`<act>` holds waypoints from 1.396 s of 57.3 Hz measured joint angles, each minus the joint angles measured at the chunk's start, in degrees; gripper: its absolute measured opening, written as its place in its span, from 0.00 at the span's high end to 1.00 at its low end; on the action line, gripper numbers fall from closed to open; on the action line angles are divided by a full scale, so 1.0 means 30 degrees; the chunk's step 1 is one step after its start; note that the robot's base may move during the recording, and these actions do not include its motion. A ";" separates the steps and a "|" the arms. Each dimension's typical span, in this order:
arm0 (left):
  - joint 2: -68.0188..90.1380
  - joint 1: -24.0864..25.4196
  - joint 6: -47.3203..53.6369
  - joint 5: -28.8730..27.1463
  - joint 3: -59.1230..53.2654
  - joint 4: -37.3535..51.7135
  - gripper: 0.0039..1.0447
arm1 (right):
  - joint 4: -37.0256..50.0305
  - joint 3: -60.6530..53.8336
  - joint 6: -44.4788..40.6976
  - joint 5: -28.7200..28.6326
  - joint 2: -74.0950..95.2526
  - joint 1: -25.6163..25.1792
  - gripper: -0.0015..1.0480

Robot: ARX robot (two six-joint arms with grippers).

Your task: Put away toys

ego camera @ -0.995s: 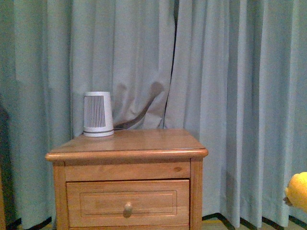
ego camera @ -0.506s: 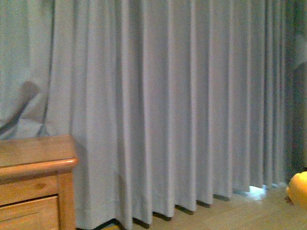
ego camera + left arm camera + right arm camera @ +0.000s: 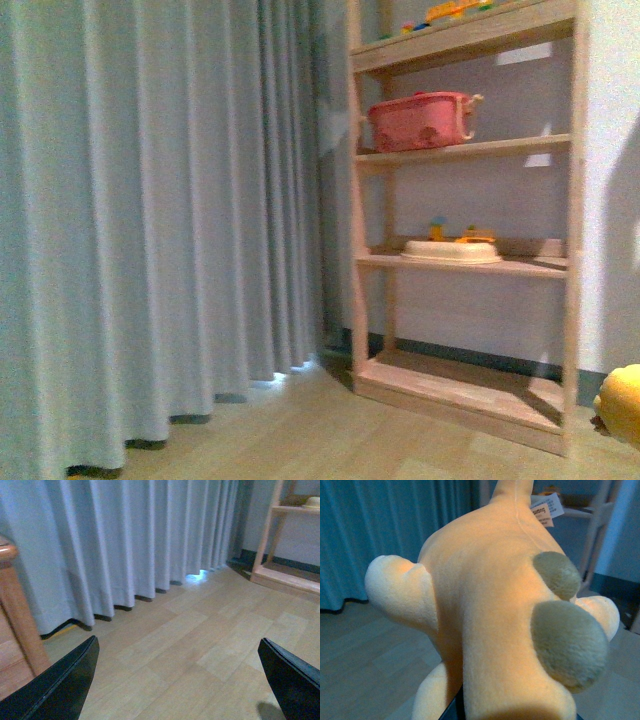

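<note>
View swung along curtain (image 3: 150, 220) to shelf (image 3: 465, 150), plush animal (image 3: 490, 605) clamped in right gripper (image 3: 459, 709), left gripper (image 3: 178, 641) spread, empty

Pale wood-look plank floor (image 3: 165, 645) spreads out beneath and ahead of the left gripper (image 3: 177, 647), seen between its two widely spread black fingers (image 3: 60, 685). A wooden cabinet leg (image 3: 20, 625) stands on the floor close beside one finger. Straight ahead, a long blue-grey curtain (image 3: 125, 545) reaches down to the planks, with a small patch of light under its hem. Well beyond the other finger, a pale wooden shelf unit (image 3: 465, 390) rests its base on the floor.
</note>
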 joint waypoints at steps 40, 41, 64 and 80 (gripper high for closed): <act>0.0000 -0.0007 0.0000 0.0000 0.0000 0.0000 0.06 | -0.0007 0.0000 0.0000 -0.0066 -0.0036 -0.0007 0.93; 0.0000 -0.0007 0.0000 0.0000 0.0000 0.0000 0.06 | -0.0007 0.0000 0.0000 -0.0058 -0.0036 -0.0007 0.93; 0.0007 -0.0007 0.0000 0.0000 0.0000 0.0000 0.06 | -0.0007 0.0000 0.0007 -0.0058 -0.0029 -0.0007 0.93; 0.0000 -0.0007 0.0000 0.0000 0.0000 0.0000 0.06 | -0.0007 0.0000 0.0000 -0.0066 -0.0029 -0.0007 0.93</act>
